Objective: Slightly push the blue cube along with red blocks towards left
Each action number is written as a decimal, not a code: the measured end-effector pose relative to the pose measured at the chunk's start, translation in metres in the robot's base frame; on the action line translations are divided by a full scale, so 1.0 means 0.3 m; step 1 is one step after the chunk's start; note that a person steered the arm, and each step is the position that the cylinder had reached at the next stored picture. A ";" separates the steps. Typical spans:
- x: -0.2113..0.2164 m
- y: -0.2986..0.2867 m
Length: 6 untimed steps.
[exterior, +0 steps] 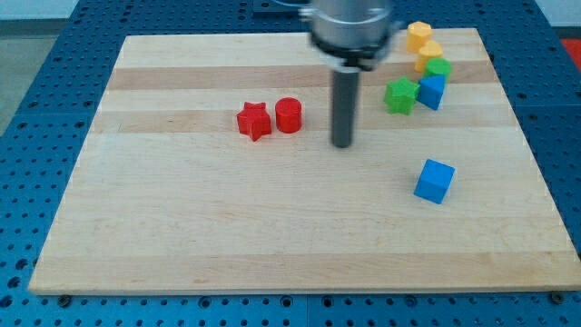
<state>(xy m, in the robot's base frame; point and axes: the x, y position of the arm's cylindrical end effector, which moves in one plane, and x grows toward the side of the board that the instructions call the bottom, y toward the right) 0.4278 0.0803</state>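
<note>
Standing mid-frame, my tip (341,143) sat just right of the red cylinder (288,115) and red star (254,120); the blue cube (434,180) lay lower right on the counter (227,236); we had no jaws, nothing held; we judged it poised for a leftward push.

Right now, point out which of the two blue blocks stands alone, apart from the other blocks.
The blue cube toward the view's lower right stands alone. The other blue block sits in the cluster at the view's upper right, against the green blocks.

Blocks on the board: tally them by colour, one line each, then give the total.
Red: 2, star and cylinder
Blue: 2, and
Green: 2, and
Yellow: 2, and
Total: 8
</note>
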 end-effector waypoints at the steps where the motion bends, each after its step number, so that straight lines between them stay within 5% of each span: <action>1: 0.002 0.271; 2: 0.172 0.563; 3: 0.321 0.414; 5: 0.027 -0.135; 6: -0.060 -0.247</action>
